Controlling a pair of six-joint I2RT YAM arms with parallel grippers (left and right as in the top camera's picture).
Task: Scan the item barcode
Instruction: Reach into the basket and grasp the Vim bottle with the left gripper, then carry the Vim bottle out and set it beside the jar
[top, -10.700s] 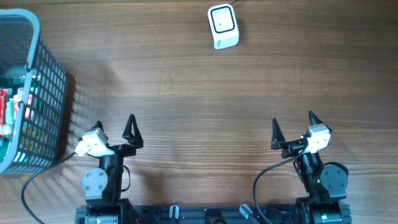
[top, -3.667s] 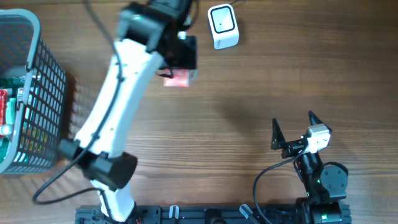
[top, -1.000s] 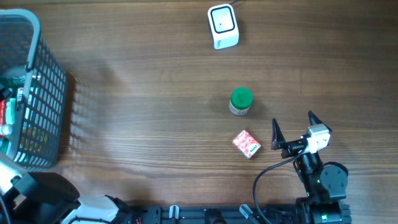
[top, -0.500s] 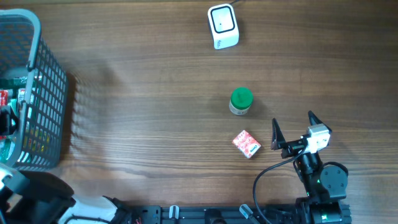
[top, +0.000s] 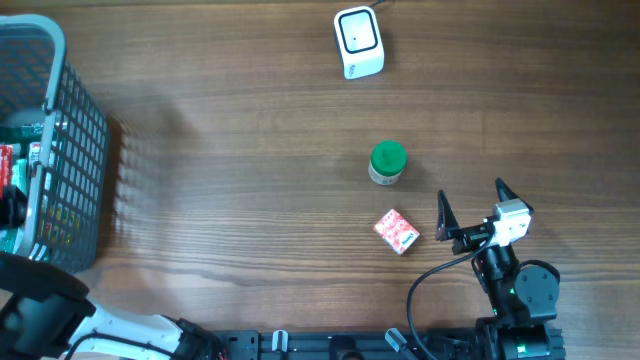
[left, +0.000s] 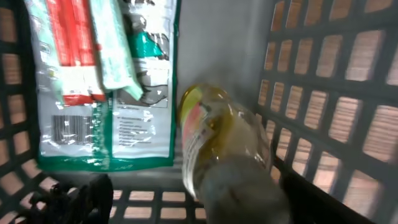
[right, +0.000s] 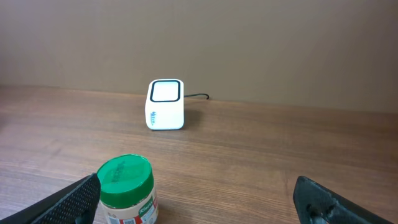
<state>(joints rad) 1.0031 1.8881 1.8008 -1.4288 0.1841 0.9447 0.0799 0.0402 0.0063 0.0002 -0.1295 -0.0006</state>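
One round glossy bottle (left: 224, 143) against a grey lattice basket's (left: 323, 93) wall, beside a flat crinkly pouch (left: 106, 93); left gripper (left: 193, 186) spread astride it, right gripper (top: 470, 192) spread wide.

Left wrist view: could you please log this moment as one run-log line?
left gripper: open, astride jar in basket | right gripper: open, empty | scanner: no item presented
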